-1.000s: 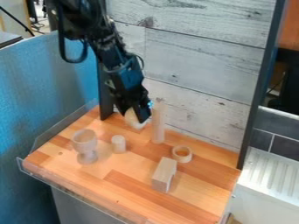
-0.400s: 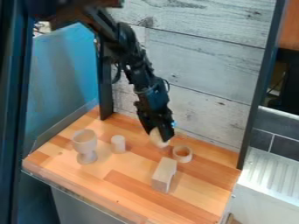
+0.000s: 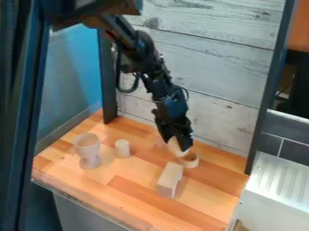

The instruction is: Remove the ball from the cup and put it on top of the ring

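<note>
A little toward eleven o'clock from the ring [image 3: 191, 165], pinching the ball [image 3: 175, 147] between jaws, risking roll-off if released off-centre.

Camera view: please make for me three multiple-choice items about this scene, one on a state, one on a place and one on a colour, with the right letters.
1. How does the cup stand?
A. On its side
B. Upside down
C. Upright

2. Where is the ball?
A. Inside the cup
B. Between the jaws
C. Under the rectangular block

3. Which colour is the side panel at the left?
A. Blue
B. Red
C. Yellow

1: C, its foot is on the table and its bowl is above.
2: B, the jaws hold it at the upper left of the ring in the picture.
3: A, the panel's surface shows blue.
</note>
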Tool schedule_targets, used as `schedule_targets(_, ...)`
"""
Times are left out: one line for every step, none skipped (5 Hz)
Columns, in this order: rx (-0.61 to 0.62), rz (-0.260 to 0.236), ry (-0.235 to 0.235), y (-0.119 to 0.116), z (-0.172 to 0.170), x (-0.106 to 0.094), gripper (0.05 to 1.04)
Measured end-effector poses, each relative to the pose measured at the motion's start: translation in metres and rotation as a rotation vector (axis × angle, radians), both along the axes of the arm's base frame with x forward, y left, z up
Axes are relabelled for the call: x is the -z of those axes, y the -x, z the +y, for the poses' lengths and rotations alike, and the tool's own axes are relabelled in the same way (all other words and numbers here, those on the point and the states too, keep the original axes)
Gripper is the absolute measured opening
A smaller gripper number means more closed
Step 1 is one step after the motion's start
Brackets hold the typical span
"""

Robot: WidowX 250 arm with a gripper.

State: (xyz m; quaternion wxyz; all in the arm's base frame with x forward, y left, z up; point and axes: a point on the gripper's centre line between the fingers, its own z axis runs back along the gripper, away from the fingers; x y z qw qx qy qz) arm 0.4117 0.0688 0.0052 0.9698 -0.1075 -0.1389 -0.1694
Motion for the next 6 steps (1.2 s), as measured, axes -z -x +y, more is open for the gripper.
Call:
schedule_targets(-0.013,-0.007,-0.002,-0.003,-0.002,-0.001,0.742)
schedule_targets(-0.03,0.005,0.003,-0.006,-0.002,0.005,0.742)
schedule_targets(-0.025,0.001,-0.004,-0.012,-0.004,0.009,0.742)
schedule_targets(-0.029,0.002,-0.002,-0.016,-0.006,0.013,0.742)
schedule_targets(-0.034,-0.002,-0.003,-0.019,-0.006,0.011,0.742)
schedule_targets(-0.026,-0.008,-0.004,-0.024,-0.013,0.013,0.813)
